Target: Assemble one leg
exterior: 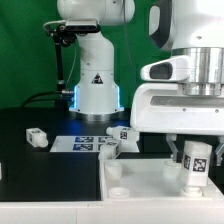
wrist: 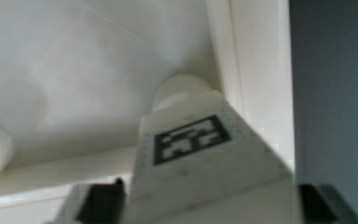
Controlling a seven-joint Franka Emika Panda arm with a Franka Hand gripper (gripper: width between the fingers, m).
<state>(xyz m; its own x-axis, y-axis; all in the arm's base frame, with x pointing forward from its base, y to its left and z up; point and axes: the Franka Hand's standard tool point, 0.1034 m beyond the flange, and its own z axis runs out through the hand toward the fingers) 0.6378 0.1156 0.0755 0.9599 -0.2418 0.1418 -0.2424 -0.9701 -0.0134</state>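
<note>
My gripper is closing on a white leg with a black-and-white tag, upright over the right part of the white tabletop. In the wrist view the leg fills the space between the two dark fingertips, its far end close to the tabletop's raised rim. Whether the leg's end touches the tabletop is hidden. Other legs lie on the black table: one at the exterior view's left, two near the middle.
The marker board lies on the black table behind the tabletop. The robot's white base stands at the back with a cable beside it. A green wall shows at the back on the exterior view's left and middle.
</note>
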